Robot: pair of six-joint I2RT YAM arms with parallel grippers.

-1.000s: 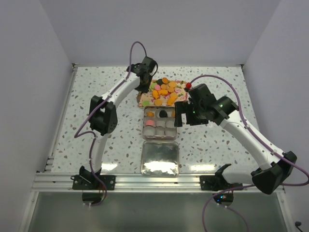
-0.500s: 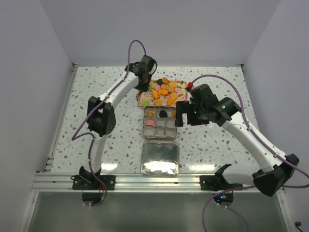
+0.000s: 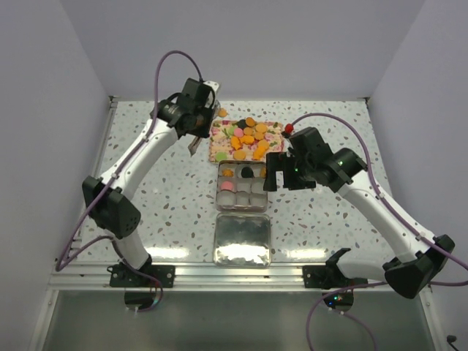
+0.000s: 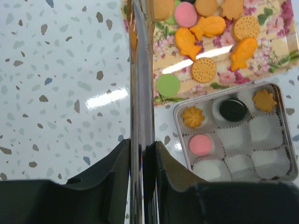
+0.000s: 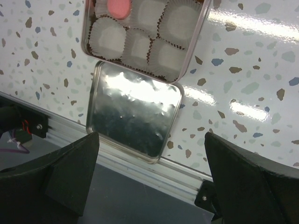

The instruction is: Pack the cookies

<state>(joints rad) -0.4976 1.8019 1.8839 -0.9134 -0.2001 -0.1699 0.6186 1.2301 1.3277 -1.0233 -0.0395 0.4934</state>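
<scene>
Most of the cookies (image 4: 204,70) lie heaped on the floral tray (image 4: 275,44) at the far middle of the table (image 3: 146,190); in the left wrist view they sit just to the right of the left gripper (image 4: 140,144), and a green one (image 4: 167,85) lies nearest it, by the tray's near left corner. Four more are already in the square tin (image 4: 177,122) that touches the tray's near edge: an orange one (image 4: 193,116), a black one (image 4: 233,109) and another orange one (image 4: 265,100) in the far row, and a pink one (image 4: 201,144) in the middle row; the other paper cups (image 4: 264,131) show only white. The left gripper's jaws are nearly closed, pinched on a thin shiny metal tool (image 4: 140,70) seen edge-on; the tool runs forward from the fingers along the tray's left edge, and whether its tip touches anything I cannot tell.

The right gripper (image 3: 270,172) stands at the tin's right side with its jaws spread fully wide and nothing between them; its fingers (image 5: 70,172) frame the scene below, where the tin's near row of cups and the bare metal lid (image 5: 135,112) lie on the table; the lid sits just beside the tin's near edge; no cookie touches this gripper.
</scene>
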